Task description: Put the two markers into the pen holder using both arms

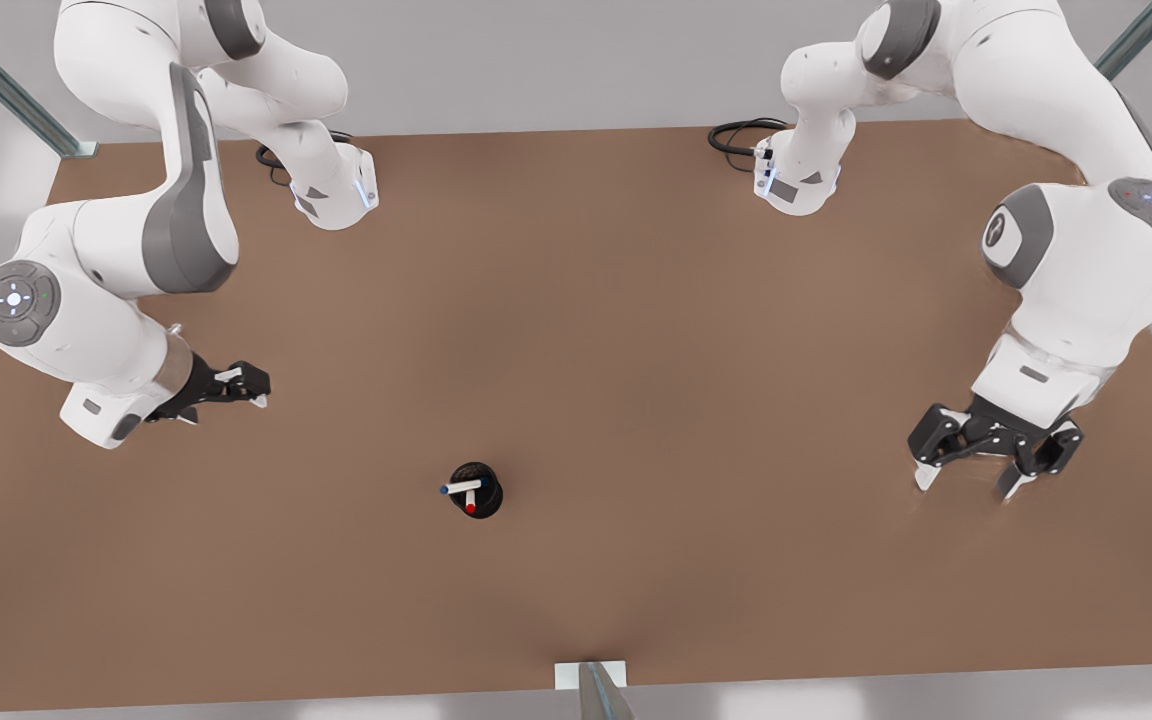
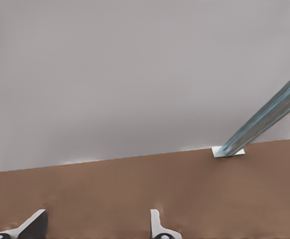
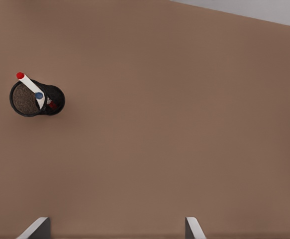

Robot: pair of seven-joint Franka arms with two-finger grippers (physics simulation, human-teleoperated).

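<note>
We are looking down on a brown table [image 1: 636,330] with bare room on every side of the pen holder [image 1: 492,497]. The holder is standing upright, nearer the edge that carries the foot of a metal strut [image 1: 601,697] than the edge where the two arm bases are mounted. It is sitting a little toward the front view's left of that foot. Nothing is crowding it, and both grippers are hanging well apart from it.

Both markers are sitting inside the holder, leaning against its rim with their capped ends sticking out. The blue-capped marker [image 1: 462,487] is tipping toward the front view's left. The red-capped marker [image 1: 472,503] is tipping toward the strut edge.

The left gripper [image 1: 968,485] is hovering near the table's side edge on the front view's right, tilted toward the strut edge. Its fingers are spread wide and are holding nothing. In its wrist view we are seeing the two fingertips [image 2: 157,224] apart over bare table, with the strut beyond them.

The right gripper [image 1: 248,388] is hanging near the opposite side edge, closer to the holder. In its wrist view the fingers [image 3: 192,228] are also standing wide apart and empty. The holder is sitting off to one side of them, clear of them, with the red cap poking past its rim.
</note>
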